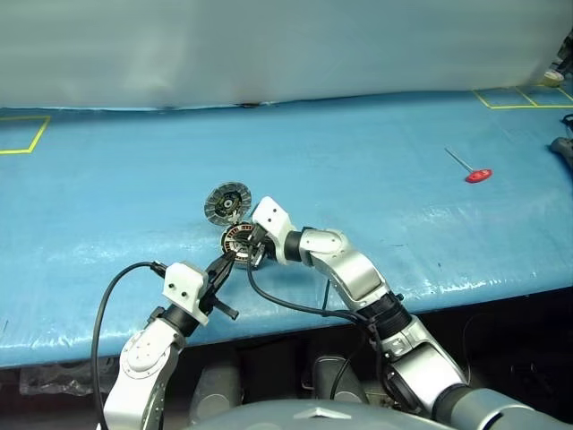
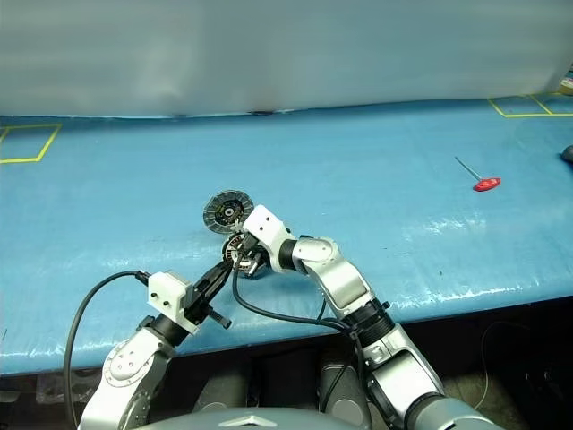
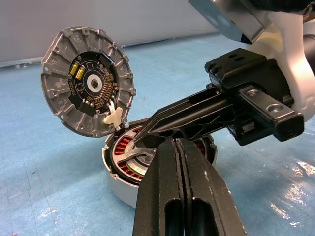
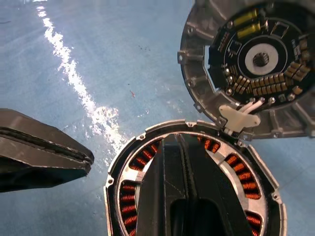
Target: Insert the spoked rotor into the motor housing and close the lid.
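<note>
No writing can be read anywhere; on the blue table (image 1: 376, 179) the housing (image 3: 118, 184) sits with its lid (image 3: 88, 81) hinged upright, the spoked wheel (image 4: 236, 172) inside it, and both closed grippers, left (image 3: 170, 147) and right (image 4: 179, 142), empty above it.

Bright, even overhead light; white glare streaks the blue table cover (image 4: 74, 78); wrist views stay sharp.
</note>
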Available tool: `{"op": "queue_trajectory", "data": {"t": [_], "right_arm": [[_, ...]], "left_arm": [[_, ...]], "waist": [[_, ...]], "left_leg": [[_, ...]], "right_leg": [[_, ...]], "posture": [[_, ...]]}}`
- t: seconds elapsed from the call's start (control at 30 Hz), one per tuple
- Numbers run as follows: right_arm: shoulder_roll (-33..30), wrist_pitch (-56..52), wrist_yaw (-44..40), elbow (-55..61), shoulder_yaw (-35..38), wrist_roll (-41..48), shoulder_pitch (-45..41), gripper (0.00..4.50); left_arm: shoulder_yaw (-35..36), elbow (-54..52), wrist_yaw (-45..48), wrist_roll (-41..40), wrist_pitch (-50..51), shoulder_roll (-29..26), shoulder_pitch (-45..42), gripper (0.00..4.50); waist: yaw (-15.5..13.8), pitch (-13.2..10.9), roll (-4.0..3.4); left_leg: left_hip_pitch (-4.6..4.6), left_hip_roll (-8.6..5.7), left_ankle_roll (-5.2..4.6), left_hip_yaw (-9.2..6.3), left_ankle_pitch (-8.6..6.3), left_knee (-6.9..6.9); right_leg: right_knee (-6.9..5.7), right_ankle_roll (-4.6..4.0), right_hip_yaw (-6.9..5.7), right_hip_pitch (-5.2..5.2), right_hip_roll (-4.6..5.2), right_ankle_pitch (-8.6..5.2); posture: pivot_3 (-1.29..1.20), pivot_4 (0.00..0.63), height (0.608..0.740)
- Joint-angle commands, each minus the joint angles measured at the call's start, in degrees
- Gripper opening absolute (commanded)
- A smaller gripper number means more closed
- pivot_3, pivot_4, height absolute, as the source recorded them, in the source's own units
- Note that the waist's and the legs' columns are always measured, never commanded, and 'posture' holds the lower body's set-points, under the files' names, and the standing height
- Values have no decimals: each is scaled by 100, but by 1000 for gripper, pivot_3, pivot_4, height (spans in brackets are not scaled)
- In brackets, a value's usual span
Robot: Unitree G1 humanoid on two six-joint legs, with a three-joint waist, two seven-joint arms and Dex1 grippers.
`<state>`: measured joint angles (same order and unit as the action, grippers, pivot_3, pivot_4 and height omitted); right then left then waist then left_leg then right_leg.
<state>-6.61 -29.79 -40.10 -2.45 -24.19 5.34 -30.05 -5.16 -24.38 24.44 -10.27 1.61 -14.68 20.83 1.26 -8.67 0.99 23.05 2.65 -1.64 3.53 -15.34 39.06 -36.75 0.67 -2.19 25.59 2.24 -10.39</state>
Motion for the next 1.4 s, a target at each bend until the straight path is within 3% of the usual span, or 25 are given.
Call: {"op": "queue_trajectory", "data": {"t": [0.03,0.27,0.37,0.6,0.87,1.03,1.4], "right_arm": [[-121,80,-217,590,153,126,-361,0],[-965,825,-698,690,-502,-607,-619,0],[-1049,924,-677,856,-507,-593,-399,0],[-755,866,-225,1628,99,48,864,0],[-514,1277,438,1716,837,385,2057,0],[-526,1410,593,1834,869,376,2508,0],[-465,1361,984,2106,805,289,2833,0]], "left_arm": [[-55,4,29,-92,-127,67,-38,36],[-34,33,10,-72,-154,139,-47,36],[64,8,-86,-86,-120,171,3,36],[726,-76,-206,-365,-35,5,130,36],[1833,241,24,-1026,361,-578,-220,36],[2235,951,248,-1339,557,-911,-891,36],[2320,3063,1222,-1843,1267,-1542,-3089,36]], "waist": [[-3,-1,-1],[-30,-2,-2],[-28,-3,-1],[-53,-3,1],[-62,-5,4],[-63,-6,5],[-75,-4,14]], "left_leg": [[0,0,0,0,0,0],[0,-3,0,-7,-1,0],[2,-5,-3,-3,-2,-1],[2,0,-1,-13,-4,-11],[1,-4,2,-12,-6,-3],[1,-2,3,-15,-6,-5],[1,-5,3,-14,-5,-4]], "right_leg": [[0,0,-1,1,0,0],[4,0,-12,-5,7,-5],[4,2,-12,-3,12,-6],[2,-6,-19,-1,6,-19],[3,-1,-25,-7,19,-19],[1,-2,-27,-6,11,-20],[1,-1,-25,-10,9,-20]], "posture": [[0,150,740],[0,150,740],[0,150,740],[0,150,740],[0,150,740],[0,150,740],[0,150,740]]}}
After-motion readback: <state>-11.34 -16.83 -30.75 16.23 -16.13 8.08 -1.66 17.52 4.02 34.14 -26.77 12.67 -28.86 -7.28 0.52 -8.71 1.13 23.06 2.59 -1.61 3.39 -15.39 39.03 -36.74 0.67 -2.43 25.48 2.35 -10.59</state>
